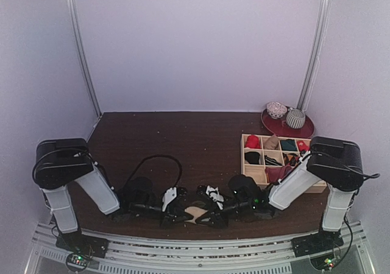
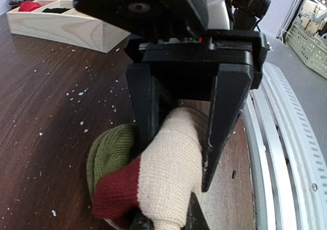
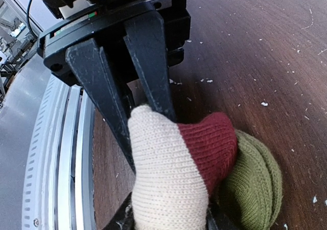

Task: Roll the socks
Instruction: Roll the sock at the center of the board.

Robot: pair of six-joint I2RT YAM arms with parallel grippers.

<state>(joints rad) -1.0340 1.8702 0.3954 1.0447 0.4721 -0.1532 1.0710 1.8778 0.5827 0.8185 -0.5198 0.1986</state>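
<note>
Two arms meet on one bundle at six o'clock of the tabletop (image 3: 265, 41), close beside the near rail (image 3: 56, 153).

Position: the cream sock (image 3: 163, 184) lies with its long axis running nine to three, from one set of jaws to the other. Its dark red toe (image 3: 209, 143) bulges toward twelve o'clock. Past that, an olive-green knit (image 3: 255, 184) rests on the wood, touching the red. I cannot tell whether it is a second sock or a folded part of the first. The wooden tray (image 2: 66, 33) stands well apart, toward two o'clock.

Jaws: the left gripper (image 3: 152, 143) comes in from nine o'clock, its jaws standing wide and the cream knit filling the gap at that end. The right gripper (image 2: 179, 161) comes in from three o'clock. Its jaws are drawn narrower and pinch the cream knit, so it is gripped there too.

Assessment: neither arm is nearer, as each has an end. The sock's axis runs jaw to jaw, so I judge that rolling calls for one end to be wound toward the other. The green knit lies outside both grips and could be left behind.
</note>
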